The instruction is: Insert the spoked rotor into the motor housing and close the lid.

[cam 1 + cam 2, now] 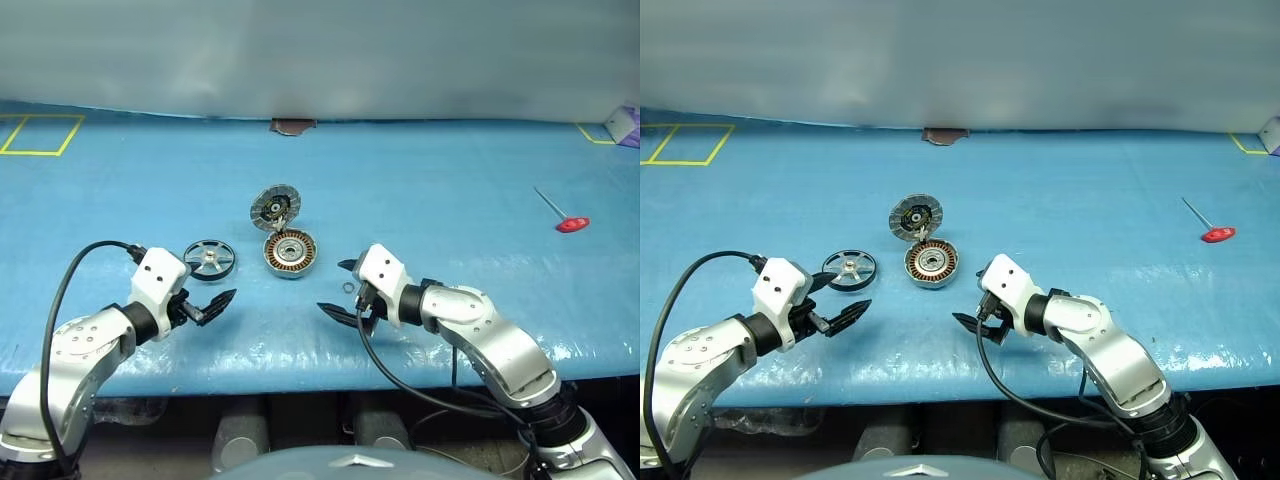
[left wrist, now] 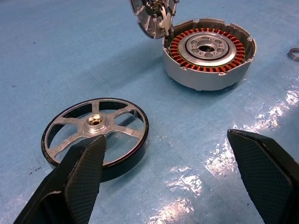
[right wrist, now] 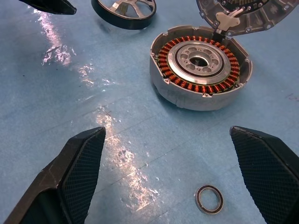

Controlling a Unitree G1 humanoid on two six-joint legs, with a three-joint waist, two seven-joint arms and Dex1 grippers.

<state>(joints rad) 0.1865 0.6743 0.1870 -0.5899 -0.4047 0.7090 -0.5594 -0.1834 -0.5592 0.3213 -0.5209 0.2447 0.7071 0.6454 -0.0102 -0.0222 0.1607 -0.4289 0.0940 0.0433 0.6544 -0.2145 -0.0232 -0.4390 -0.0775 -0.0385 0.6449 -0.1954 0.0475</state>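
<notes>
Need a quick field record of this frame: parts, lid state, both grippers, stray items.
rotor: spoked rotor flat on the blue table, left of the housing, apart from it
housing: motor housing open, copper windings showing, nothing inserted
lid: lid hinged up behind the housing
left gripper: left gripper open, empty, near the rotor
right gripper: right gripper open, empty
strays: small ring by the right gripper; red-handled tool far right

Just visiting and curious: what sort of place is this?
Probably a robot test bench for assembly practice: a blue-covered table with yellow tape marks, an opened motor housing, and a red-handled tool.
</notes>
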